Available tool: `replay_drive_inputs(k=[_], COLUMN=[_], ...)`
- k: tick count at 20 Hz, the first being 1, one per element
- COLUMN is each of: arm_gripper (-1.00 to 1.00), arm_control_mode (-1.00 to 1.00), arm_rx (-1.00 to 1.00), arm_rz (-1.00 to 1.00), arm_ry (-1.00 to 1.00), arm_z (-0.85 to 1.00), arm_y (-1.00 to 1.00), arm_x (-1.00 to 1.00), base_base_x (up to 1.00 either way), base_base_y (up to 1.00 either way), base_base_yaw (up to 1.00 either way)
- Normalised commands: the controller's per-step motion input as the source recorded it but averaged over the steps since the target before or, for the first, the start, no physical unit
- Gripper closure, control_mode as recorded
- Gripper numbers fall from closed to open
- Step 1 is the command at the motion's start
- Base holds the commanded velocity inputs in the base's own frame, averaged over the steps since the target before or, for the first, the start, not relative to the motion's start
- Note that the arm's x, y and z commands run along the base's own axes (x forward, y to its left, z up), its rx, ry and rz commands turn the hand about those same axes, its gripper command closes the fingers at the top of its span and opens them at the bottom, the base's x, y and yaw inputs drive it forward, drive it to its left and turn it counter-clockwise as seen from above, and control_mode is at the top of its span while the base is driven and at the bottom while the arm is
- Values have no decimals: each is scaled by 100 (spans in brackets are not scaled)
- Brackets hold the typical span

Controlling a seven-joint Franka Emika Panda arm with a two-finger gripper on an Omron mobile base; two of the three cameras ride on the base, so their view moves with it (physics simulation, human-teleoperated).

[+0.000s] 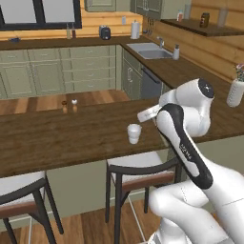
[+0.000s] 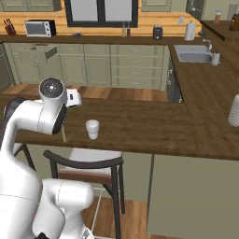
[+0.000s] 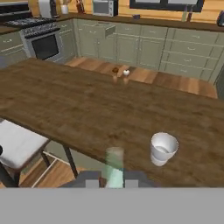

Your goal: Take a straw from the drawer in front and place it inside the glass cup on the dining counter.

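Hand view, jaws pinching the straw (image 3: 114, 167) above the dining counter (image 3: 78, 109), glass cup (image 3: 162, 148) nearby, green cabinets (image 3: 144, 46) behind.

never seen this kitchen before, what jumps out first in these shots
The big white robot arm fills the foreground, bent over a long dark wooden counter. A small whitish cup stands alone near the counter's near edge, with stools tucked below. In the hand view a pale straw sticks up between the shut gripper fingers, just beside the cup.
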Motion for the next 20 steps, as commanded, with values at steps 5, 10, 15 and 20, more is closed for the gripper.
replay_drive_inputs(k=[5,10,15,20], arm_gripper=[100,100,100,100], arm_control_mode=[-100,-100,-100,-100], arm_rx=[2,7,16,20], arm_rz=[26,24,19,13], arm_ry=[-25,-18,-5,0], arm_z=[0,0,0,-3], arm_y=[0,-2,-3,0], arm_x=[65,82,63,80], base_base_x=[0,0,0,0], base_base_y=[0,0,0,0], base_base_yaw=[0,0,0,0])
